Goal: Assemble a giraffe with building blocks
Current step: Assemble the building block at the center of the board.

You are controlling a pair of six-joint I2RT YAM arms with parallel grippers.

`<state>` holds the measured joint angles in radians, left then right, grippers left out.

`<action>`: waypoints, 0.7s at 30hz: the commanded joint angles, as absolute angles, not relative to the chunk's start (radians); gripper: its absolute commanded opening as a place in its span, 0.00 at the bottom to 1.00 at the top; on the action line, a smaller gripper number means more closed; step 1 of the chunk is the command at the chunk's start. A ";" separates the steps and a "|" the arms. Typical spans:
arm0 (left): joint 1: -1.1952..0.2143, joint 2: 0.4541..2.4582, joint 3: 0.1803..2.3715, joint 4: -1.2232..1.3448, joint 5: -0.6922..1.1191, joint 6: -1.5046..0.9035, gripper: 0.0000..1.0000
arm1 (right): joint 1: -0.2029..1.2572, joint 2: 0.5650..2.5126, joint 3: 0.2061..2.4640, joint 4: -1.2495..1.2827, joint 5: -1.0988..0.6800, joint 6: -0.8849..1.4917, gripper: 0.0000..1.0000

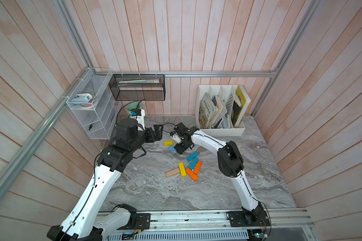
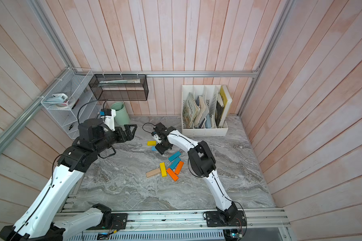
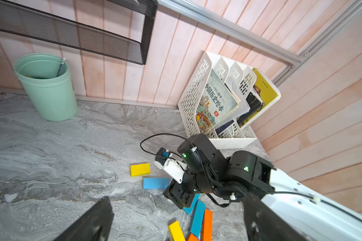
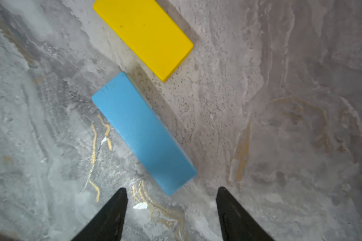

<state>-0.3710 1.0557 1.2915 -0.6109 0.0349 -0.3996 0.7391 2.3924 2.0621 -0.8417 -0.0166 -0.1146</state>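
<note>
Hovering with right gripper point(image 4: 171, 188) spread at blue block point(image 4: 142, 131), short yellow block point(image 4: 144, 35) just beside, loose blocks point(image 1: 193, 163) near. Spread wide at left gripper point(image 1: 158, 131) too.

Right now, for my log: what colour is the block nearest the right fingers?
Light blue block, clearest in right wrist view.

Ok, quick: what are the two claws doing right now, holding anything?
Left gripper: open, holding nothing.
Right gripper: open, holding nothing, tips near one end of the blue block.
</note>
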 commanded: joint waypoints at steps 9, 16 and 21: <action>-0.370 1.036 1.166 -0.590 0.003 -0.438 1.00 | 0.742 2.519 2.262 -0.943 -0.021 -0.147 0.70; -0.370 1.055 1.174 -0.578 -0.014 -0.416 1.00 | 0.746 2.532 2.265 -0.944 -0.116 -0.154 0.68; -0.370 1.075 1.172 -0.568 -0.014 -0.414 1.00 | 0.760 2.538 2.274 -0.943 -0.139 -0.162 0.63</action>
